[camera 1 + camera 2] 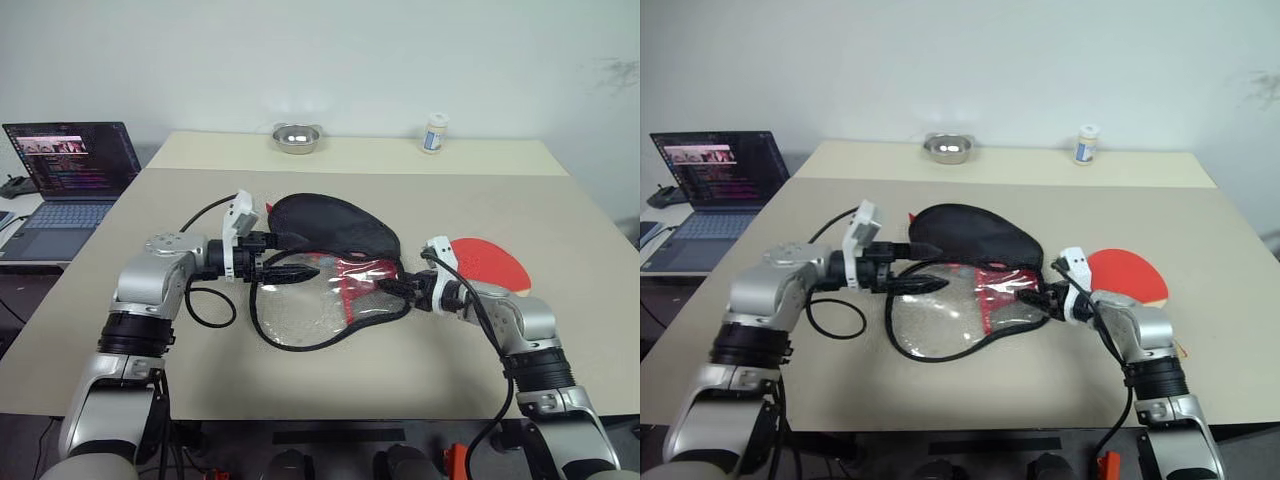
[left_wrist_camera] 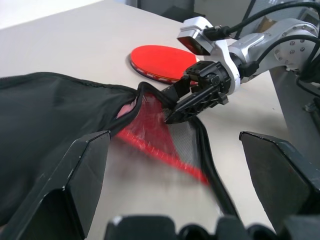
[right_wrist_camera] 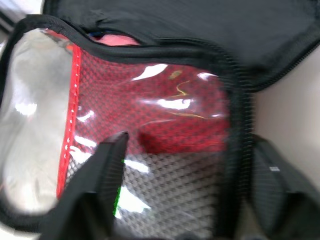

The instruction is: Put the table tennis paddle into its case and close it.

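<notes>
The case lies unzipped mid-table, its black half behind and its clear and red mesh half in front. My left gripper hovers open over the case's left side, pointing right, with nothing between its fingers. My right gripper is at the case's right edge; its jaws stand apart on either side of the black zip rim. The table tennis paddle lies flat, red face up, on the table just right of the case, beyond my right gripper.
A small metal bowl and a white bottle stand at the table's far edge. An open laptop sits on a side table to the left. Black cables loop from both wrists.
</notes>
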### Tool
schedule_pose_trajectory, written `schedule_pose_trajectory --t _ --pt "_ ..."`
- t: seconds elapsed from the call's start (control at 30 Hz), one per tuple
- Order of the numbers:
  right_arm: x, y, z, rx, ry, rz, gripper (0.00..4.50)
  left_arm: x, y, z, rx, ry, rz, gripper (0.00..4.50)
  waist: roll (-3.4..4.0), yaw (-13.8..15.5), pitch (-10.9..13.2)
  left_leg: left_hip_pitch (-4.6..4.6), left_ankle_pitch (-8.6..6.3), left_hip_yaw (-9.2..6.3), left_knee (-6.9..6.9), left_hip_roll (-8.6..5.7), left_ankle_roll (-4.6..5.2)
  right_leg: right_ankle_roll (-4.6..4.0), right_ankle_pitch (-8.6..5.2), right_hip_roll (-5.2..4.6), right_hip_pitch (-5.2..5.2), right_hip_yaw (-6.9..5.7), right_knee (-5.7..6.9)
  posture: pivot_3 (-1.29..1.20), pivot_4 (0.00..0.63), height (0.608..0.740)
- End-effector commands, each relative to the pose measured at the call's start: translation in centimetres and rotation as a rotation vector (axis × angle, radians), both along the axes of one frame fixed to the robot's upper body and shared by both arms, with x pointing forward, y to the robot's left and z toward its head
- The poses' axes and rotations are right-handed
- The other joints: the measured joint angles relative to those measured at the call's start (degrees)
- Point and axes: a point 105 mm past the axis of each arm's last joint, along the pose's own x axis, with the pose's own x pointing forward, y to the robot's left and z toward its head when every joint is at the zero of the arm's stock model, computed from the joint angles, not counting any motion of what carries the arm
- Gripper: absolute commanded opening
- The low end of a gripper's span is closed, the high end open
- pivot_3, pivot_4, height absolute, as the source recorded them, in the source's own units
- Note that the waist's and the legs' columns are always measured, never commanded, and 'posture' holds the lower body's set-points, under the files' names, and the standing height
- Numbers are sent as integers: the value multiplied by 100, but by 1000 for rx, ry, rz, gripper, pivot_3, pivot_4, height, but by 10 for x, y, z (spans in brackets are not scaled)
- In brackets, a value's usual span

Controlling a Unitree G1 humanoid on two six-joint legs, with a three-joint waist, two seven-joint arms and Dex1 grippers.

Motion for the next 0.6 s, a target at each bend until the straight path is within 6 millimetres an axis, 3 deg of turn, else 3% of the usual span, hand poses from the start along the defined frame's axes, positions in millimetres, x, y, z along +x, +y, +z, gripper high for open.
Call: schedule_pose_trajectory --t 0.03,0.2,0.37,0.47,0.6 --pt "1 7 22 87 -30 3 1708 -6 -6 12 -12 -43 -39 4500 0 -15 0 0 0 0 0 1 0 0 0 0 0 0 0 0 150 740" --pt "6 5 41 194 -47 -96 35 -14 -12 12 -27 -28 -66 4500 0 -39 0 0 0 -1 -1 2 0 0 0 -1 0 0 1 0 150 740" --pt "8 -4 63 243 -116 -203 35 -23 -21 8 -38 0 -101 4500 1 -40 0 0 0 -2 -1 2 -1 0 0 -2 0 0 1 0 150 740" --pt "7 -21 83 277 -180 -292 35 -27 -26 4 -45 17 -120 4500 1 -41 0 0 0 -1 -1 2 -1 0 0 -2 0 0 1 0 150 740" --pt "3 -37 89 286 -209 -396 35 -28 -29 4 -54 24 -127 4500 1 -45 0 0 0 -2 -2 1 -1 0 0 -3 0 0 0 0 150 740"
